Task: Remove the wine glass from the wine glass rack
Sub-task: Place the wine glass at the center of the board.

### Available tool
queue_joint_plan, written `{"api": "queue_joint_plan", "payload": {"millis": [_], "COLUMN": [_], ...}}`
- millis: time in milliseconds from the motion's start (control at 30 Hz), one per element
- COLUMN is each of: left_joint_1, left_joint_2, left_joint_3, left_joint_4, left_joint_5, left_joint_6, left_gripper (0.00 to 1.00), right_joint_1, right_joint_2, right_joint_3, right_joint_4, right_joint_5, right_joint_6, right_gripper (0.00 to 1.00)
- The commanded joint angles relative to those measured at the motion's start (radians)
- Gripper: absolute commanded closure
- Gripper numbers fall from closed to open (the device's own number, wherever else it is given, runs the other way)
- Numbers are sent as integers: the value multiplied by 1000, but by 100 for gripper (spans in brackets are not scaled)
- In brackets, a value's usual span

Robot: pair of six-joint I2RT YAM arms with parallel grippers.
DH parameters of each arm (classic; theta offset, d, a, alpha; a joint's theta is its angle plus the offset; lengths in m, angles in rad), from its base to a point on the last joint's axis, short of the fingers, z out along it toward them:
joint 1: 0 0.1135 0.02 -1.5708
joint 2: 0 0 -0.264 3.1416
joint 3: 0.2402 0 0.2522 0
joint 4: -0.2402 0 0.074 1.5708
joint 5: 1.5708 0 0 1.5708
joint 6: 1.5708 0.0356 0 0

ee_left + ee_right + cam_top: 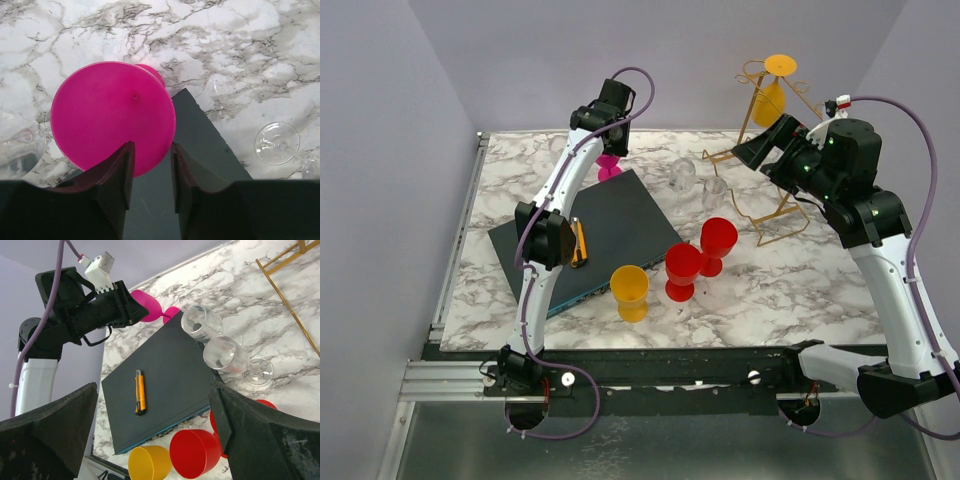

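My right arm (892,268) bends toward the desk's (800,290) far-right corner, right gripper (756,152) gaping beside the wine glass rack (751,112) — left gripper (152,165) slightly parted.

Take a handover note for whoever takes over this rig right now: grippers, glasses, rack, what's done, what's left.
Left gripper: fingers apart, empty, at the pink glass by the dark board.
Right gripper: fingers wide open, empty, near the rack.
One yellow glass hangs on the rack, back right.
Done: several other glasses are on the table.
Left: take the hanging glass off.
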Motion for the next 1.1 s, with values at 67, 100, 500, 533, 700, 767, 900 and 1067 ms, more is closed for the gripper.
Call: {"api": "queue_joint_plan", "payload": {"millis": [67,100,500,533,700,767,900,1067], "left_joint_1": [-6,-6,-6,-6,-6,-5,-6,-5], "left_joint_2": [12,10,-23,-27,-41,-47,-66,-104], "left_joint_3": [45,46,51,50,49,49,50,44], "left_joint_4": [32,37,87,89,109,119,140,170], "left_joint_5": [-35,-37,-44,-44,-52,-49,-49,-54], "left_joint_6": [10,10,20,20,24,25,24,18], "left_gripper": [52,51,40,38,28,26,14,1], "right_joint_1": [5,4,4,5,5,4,5,4], "right_joint_2": [-2,-1,0,-1,-9,-15,-23,-38], "right_joint_3": [-8,-6,20,20,27,29,36,55], "right_joint_4": [9,9,-8,-11,-24,-30,-47,-56], "right_joint_5": [21,22,39,41,45,48,63,73], "right_joint_6": [-2,-3,-4,-3,0,2,5,25], "right_gripper": [0,0,0,0,0,0,0,0]}}
